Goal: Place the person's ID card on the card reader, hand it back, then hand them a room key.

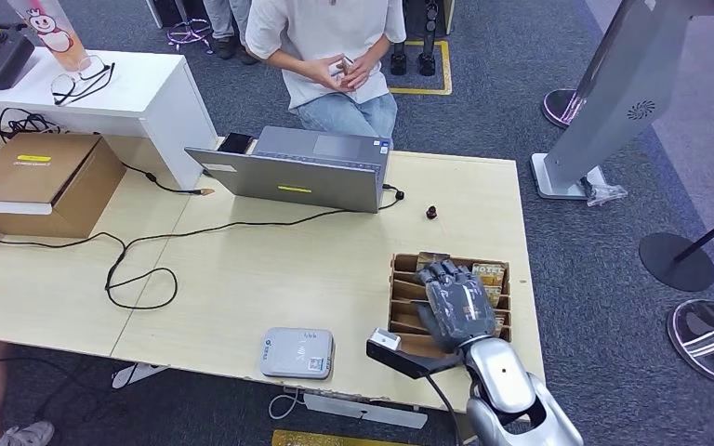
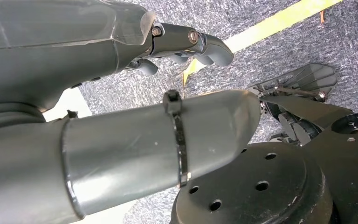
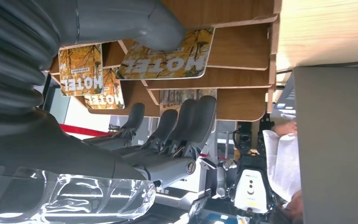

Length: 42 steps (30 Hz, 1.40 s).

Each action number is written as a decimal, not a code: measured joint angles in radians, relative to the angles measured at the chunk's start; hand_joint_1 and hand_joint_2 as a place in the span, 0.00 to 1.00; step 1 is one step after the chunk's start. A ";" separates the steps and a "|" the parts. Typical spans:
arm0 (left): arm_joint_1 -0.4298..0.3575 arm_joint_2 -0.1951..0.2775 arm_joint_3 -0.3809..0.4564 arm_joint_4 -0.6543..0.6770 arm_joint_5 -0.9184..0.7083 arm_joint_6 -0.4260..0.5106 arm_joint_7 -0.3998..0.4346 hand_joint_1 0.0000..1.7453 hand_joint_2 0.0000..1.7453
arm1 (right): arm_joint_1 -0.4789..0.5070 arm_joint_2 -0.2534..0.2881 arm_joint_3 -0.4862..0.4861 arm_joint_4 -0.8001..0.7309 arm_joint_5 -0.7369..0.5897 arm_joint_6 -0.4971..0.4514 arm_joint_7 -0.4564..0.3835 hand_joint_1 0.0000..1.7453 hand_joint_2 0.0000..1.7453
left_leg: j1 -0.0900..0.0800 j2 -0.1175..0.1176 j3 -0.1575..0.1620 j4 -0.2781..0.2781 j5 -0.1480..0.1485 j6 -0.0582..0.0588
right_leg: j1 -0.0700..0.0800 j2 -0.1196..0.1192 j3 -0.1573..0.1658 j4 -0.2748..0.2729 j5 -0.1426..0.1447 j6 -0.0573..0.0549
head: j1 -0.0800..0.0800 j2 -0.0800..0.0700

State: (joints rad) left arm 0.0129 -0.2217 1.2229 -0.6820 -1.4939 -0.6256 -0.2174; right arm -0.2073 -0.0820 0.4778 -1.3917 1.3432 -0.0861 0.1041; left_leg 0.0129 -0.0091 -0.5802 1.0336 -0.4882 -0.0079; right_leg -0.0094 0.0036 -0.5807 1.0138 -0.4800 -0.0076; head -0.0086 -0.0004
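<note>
Nearest, the right hand hovers over the brown slotted wooden card rack at the table's near right, fingers apart and holding nothing, above yellow "HOTEL" key cards. Left of it lies the flat grey card reader. Far across, a seated person's hands hold a small card. Hanging above carpet, the left hand has open, empty fingers.

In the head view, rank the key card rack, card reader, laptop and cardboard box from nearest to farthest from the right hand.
1. Key card rack: directly under the right hand.
2. Card reader: to its left, near the table's front edge.
3. Laptop: ahead, toward the person.
4. Cardboard box: far left of the table.
</note>
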 joint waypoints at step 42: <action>-0.006 0.024 0.002 0.051 -0.002 0.045 0.000 0.00 0.00 | 0.089 -0.018 -0.080 -0.078 0.038 -0.008 0.014 0.72 1.00 | 0.000 0.000 0.000 0.000 0.000 0.000 | 0.000 0.000 0.000 0.000 0.000 0.000 | 0.000 0.000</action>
State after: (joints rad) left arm 0.0072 -0.1980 1.2245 -0.6311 -1.4960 -0.5810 -0.2174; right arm -0.1184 -0.1004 0.3975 -1.4692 1.3813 -0.0942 0.1183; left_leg 0.0129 -0.0089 -0.5799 1.0336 -0.4883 -0.0079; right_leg -0.0093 0.0037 -0.5808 1.0138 -0.4800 -0.0076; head -0.0086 -0.0004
